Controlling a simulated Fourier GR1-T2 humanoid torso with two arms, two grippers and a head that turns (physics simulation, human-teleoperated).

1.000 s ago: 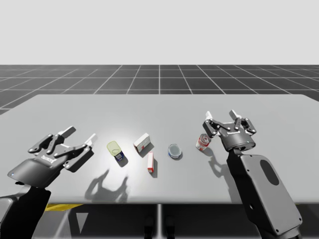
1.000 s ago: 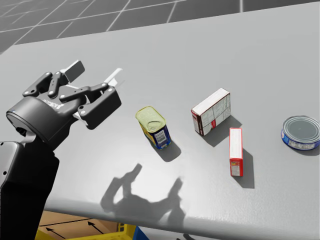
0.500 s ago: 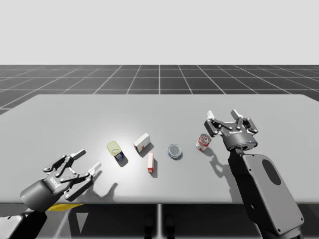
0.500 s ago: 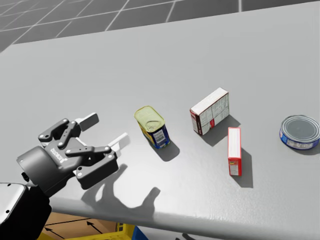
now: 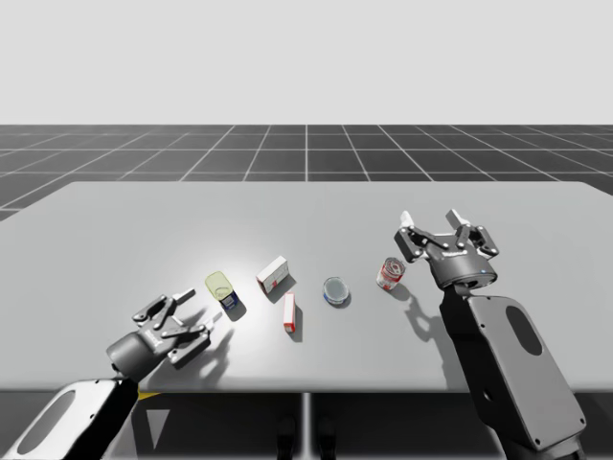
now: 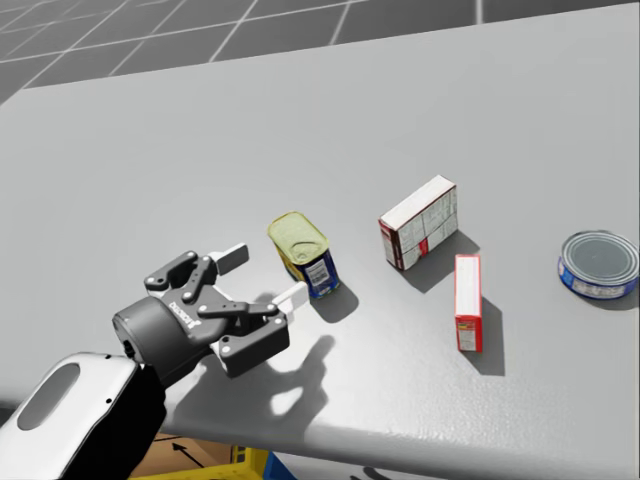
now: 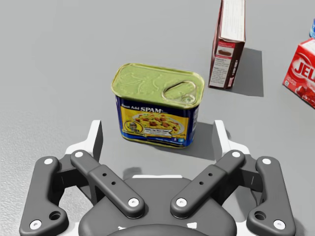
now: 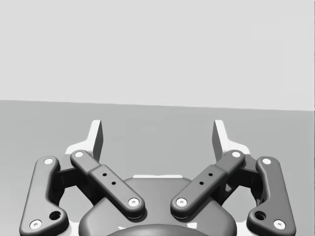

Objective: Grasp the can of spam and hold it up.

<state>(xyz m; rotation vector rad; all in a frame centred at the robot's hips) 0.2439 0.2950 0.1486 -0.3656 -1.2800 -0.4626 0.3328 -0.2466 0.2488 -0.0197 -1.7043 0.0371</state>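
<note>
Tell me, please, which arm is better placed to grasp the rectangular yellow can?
Left: my open left claw has the rectangular yellow can just ahead; my right claw is by the red can.

A big, flat, pale grey table (image 5: 316,206) is filling the middle of the room. Behind the table, a dark floor (image 5: 306,151) with thin pale lines making squares is stretching far away. Beyond that floor, a plain, pale grey backdrop (image 5: 306,57) is rising up. Light is shining down from above, making a bright patch on the table top near its front edge, and dark shadows are lying there too. Under the table's front edge, something yellow (image 6: 250,461) is peeking out.
</note>
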